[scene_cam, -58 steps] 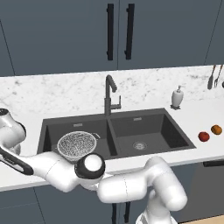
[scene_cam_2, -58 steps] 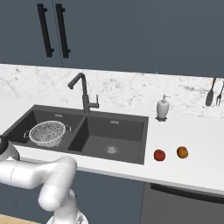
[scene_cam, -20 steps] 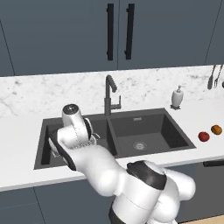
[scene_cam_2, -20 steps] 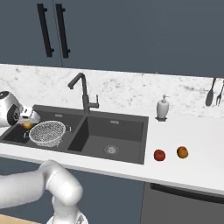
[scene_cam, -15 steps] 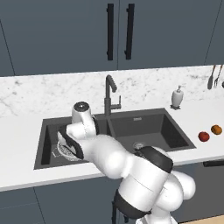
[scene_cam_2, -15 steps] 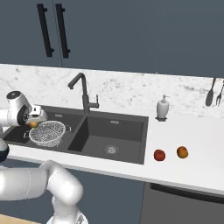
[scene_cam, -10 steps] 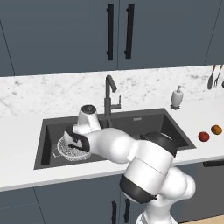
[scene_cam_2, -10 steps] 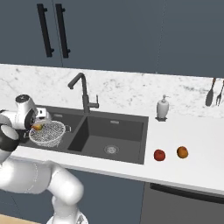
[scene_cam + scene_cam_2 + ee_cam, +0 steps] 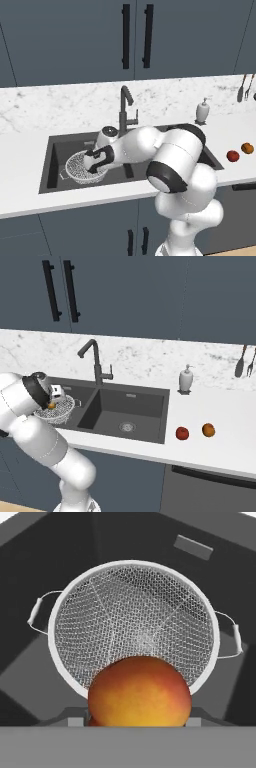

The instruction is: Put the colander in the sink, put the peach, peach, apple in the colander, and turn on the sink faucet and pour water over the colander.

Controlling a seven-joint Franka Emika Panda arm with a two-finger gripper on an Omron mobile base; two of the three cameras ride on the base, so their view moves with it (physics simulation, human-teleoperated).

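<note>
The silver mesh colander (image 9: 134, 619) sits in the left basin of the dark sink (image 9: 131, 410), also seen from the base views (image 9: 76, 168) (image 9: 62, 410). My gripper (image 9: 93, 163) hovers just above its near rim, shut on an orange peach (image 9: 140, 689) (image 9: 51, 405) that hangs over the mesh. A second peach (image 9: 208, 430) (image 9: 247, 148) and the red apple (image 9: 182, 433) (image 9: 232, 155) lie on the counter right of the sink. The dark faucet (image 9: 125, 106) (image 9: 95, 362) stands behind the divider, with no water running.
A white soap dispenser (image 9: 186, 378) stands behind the sink's right corner. Utensils (image 9: 245, 366) hang on the wall at far right. The right basin has a steel drain (image 9: 127, 427). Dark cabinets hang above the marble counter.
My arm has swung in from the left over the left basin, carrying the peach, and now holds it low over the colander's rim. The colander has stayed in place.
</note>
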